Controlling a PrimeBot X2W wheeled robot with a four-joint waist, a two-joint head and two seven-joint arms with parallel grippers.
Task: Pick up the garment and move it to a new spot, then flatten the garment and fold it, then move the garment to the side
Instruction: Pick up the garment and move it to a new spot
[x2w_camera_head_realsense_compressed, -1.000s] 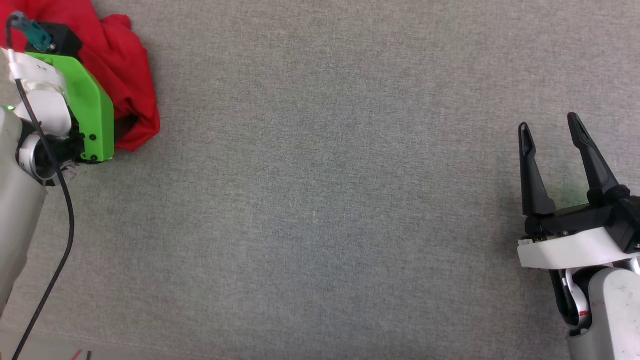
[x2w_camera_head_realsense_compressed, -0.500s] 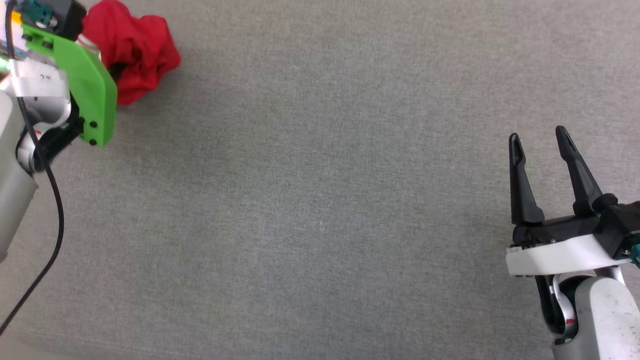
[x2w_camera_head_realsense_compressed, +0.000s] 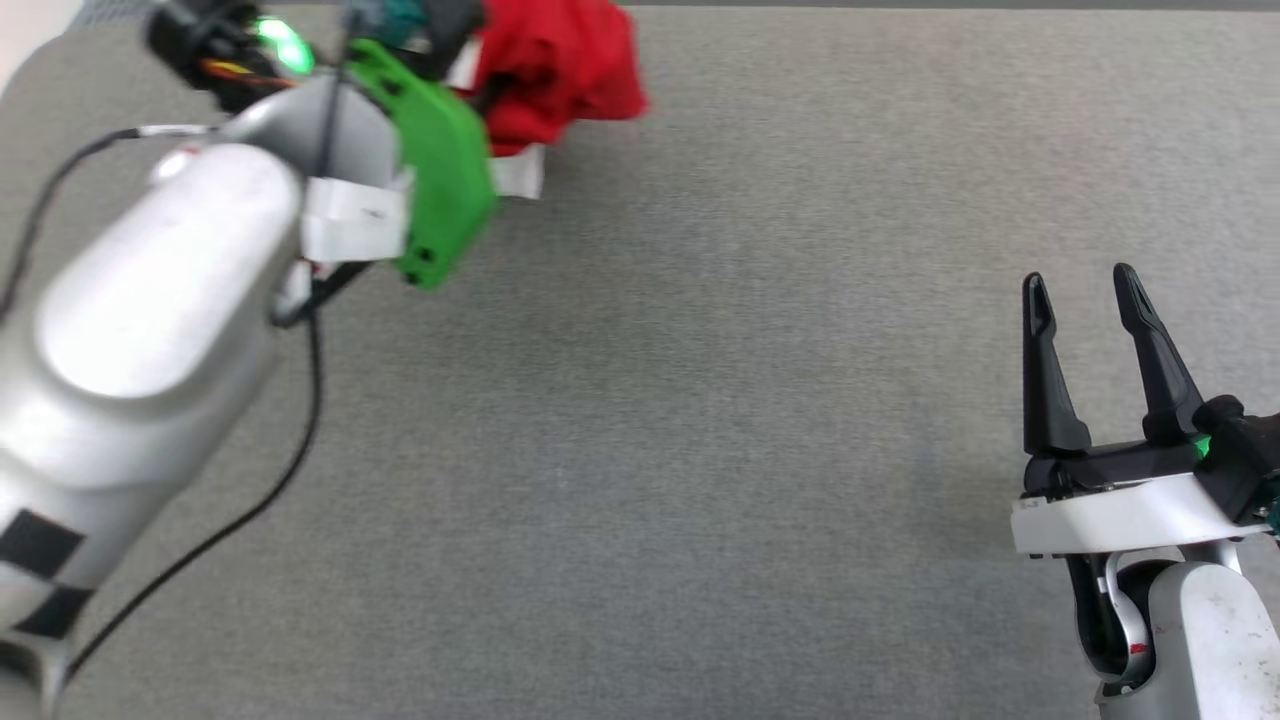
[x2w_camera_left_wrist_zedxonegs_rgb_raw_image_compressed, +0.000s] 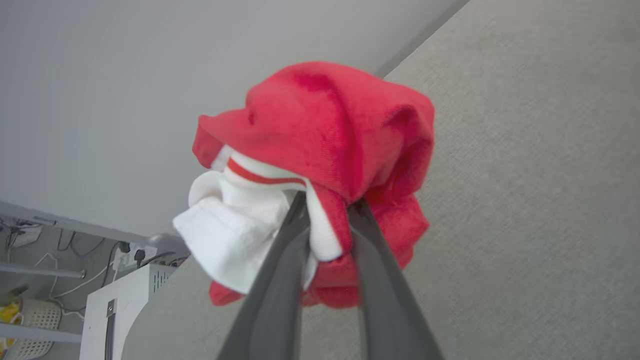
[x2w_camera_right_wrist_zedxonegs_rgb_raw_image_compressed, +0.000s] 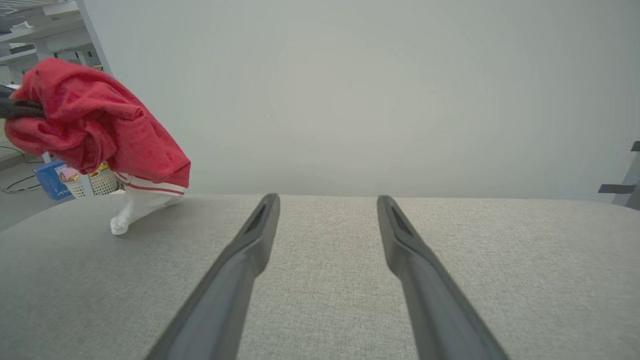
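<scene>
Pickup looks done: the garment (x2w_camera_left_wrist_zedxonegs_rgb_raw_image_compressed: 325, 135), a red jersey-style shirt, hangs in a crumpled wad from the left gripper (x2w_camera_left_wrist_zedxonegs_rgb_raw_image_compressed: 328, 210). Its two dark fingers stand narrow, pinched on a fold where red cloth meets a white sleeve (x2w_camera_left_wrist_zedxonegs_rgb_raw_image_compressed: 230, 225) with red-striped trim. Seen from the head, the bundle is toward the far edge of the grey fabric-covered table (x2w_camera_head_realsense_compressed: 750, 400), left of the middle, just beyond the green wrist housing (x2w_camera_head_realsense_compressed: 440, 200) of the left arm. The right wrist view shows most of the shirt lifted off the surface, with just the tip of the white sleeve touching the grey cloth beneath. No lettering or number can be made out in the wad.

The right gripper (x2w_camera_head_realsense_compressed: 1080, 285) is at the near right, well apart from the shirt, its fingers spread wide with nothing between them.

By my reckoning the task is at its first stage. The shirt is grasped and raised, and the carry to a new spot is the step in hand, though where it will be set down I cannot tell. Everything after that is left: laying it out, flattening it, folding it, and moving the folded shirt to the side.
</scene>
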